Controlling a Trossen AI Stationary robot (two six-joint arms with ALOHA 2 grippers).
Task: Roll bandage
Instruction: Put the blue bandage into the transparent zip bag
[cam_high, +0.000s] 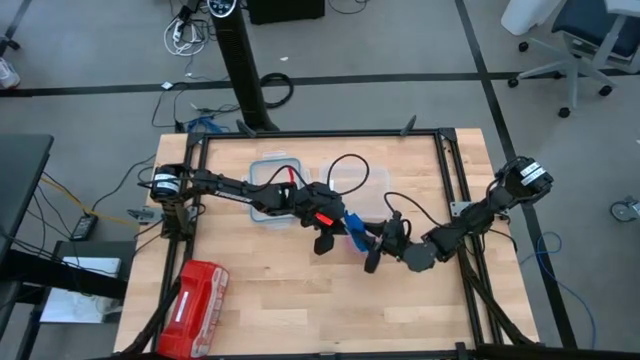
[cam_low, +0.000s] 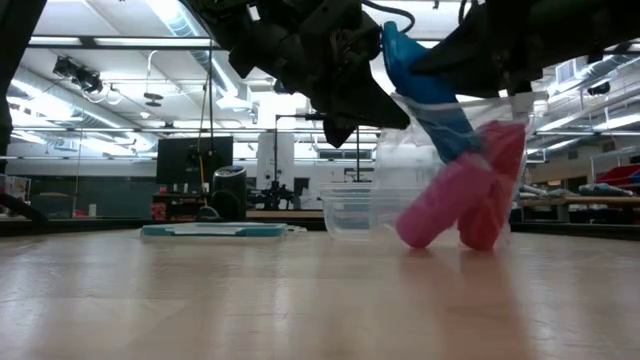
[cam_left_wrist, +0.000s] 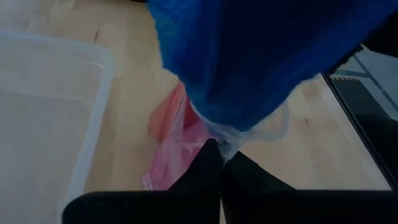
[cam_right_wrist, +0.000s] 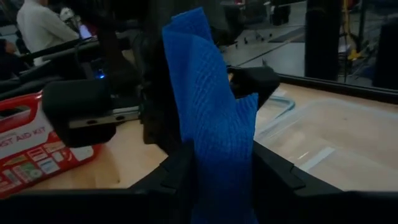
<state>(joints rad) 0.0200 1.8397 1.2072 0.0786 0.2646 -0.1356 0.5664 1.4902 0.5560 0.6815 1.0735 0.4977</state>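
My right gripper (cam_right_wrist: 221, 180) has its fingers clamped on the blue bandage (cam_right_wrist: 214, 118), lifted above the middle of the desk (cam_high: 300, 310). My left gripper (cam_left_wrist: 219, 168) sits pressed together just beside it, holding the clear plastic bag with the pink rolls.

bandage (cam_right_wrist: 214, 130): blue woven cloth, ribbed, matt. tabletop (cam_high: 300, 300): pale wood, smooth, slight sheen. bin (cam_low: 350, 210) nr far edge: clear glossy plastic. pink rolls (cam_low: 460, 195): soft cloth. gripper fingers (cam_left_wrist: 211, 180): matt blk plastic
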